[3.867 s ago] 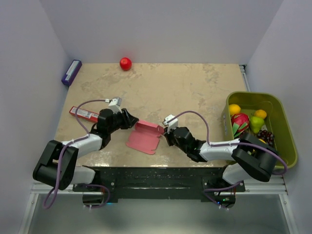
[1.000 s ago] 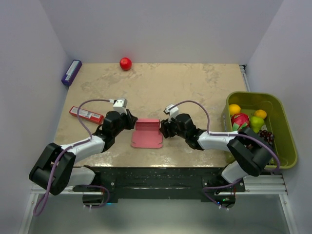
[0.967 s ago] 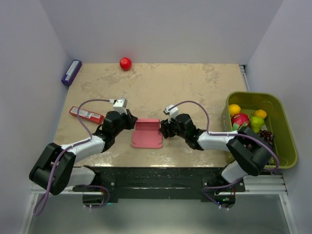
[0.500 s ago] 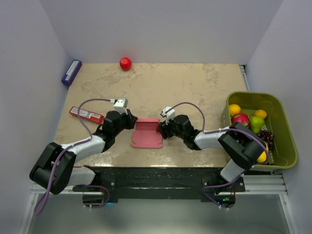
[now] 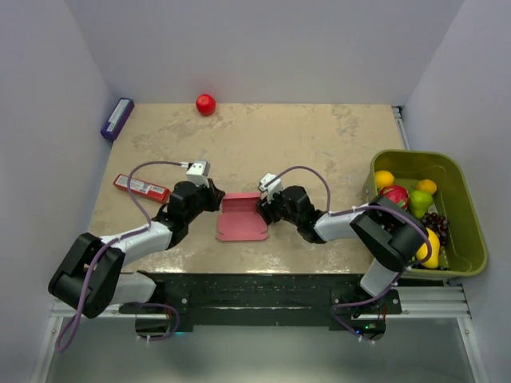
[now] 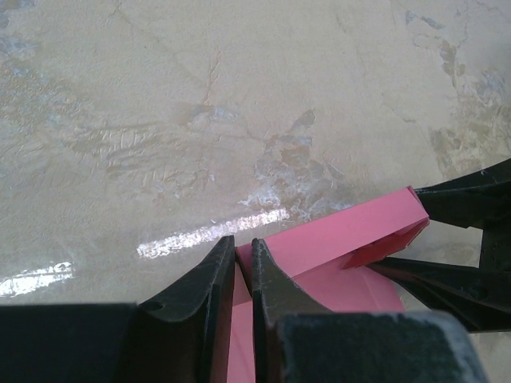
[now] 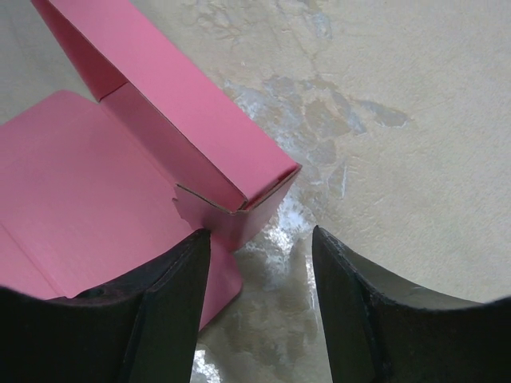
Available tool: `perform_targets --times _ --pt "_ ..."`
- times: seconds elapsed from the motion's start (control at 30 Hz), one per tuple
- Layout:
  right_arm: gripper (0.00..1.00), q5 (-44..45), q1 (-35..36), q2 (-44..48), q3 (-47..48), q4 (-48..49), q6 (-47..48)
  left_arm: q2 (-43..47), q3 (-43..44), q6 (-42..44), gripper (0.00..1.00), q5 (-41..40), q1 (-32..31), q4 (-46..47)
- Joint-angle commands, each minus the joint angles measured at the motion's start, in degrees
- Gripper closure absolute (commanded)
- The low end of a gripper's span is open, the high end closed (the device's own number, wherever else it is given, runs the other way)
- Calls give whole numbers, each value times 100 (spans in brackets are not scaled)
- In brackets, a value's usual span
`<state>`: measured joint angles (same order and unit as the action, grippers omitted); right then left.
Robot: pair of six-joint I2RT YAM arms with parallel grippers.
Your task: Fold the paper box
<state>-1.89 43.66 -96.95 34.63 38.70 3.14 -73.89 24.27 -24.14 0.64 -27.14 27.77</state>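
At opposite edges: left claw (image 6: 243, 249) pinches paper box (image 6: 343, 239), right claw (image 7: 259, 233) gapes.

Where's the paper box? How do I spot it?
Find the beige table, then look toward its near edge, between the left gripper and the right gripper. The paper box is the pink, half-folded card there. The nearby red packet is narrower, darker and lies flat.

no legible text, labels or numbers
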Motion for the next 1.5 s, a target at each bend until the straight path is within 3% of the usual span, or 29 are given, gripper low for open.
perform_targets --times 0.0,0.23,0.67,0.83,1.27,1.47 --pt "43 -206 11 18 290 709 170 -187 -72 278 83 208 -64 -729" --pt "46 -119 11 -105 351 876 -23 -187 -72 287 83 234 -55 -703" --pt "77 118 11 -342 430 1043 -226 -179 -72 261 84 322 -64 -668" --pt "80 356 20 -386 404 1087 -270 -152 -107 182 84 401 -64 -597" --pt "100 1797 213 -597 808 210 -437 -108 -221 -152 85 867 -64 -255" --pt "100 2779 450 -773 975 -213 -445 -99 -204 -161 85 937 -81 -202"
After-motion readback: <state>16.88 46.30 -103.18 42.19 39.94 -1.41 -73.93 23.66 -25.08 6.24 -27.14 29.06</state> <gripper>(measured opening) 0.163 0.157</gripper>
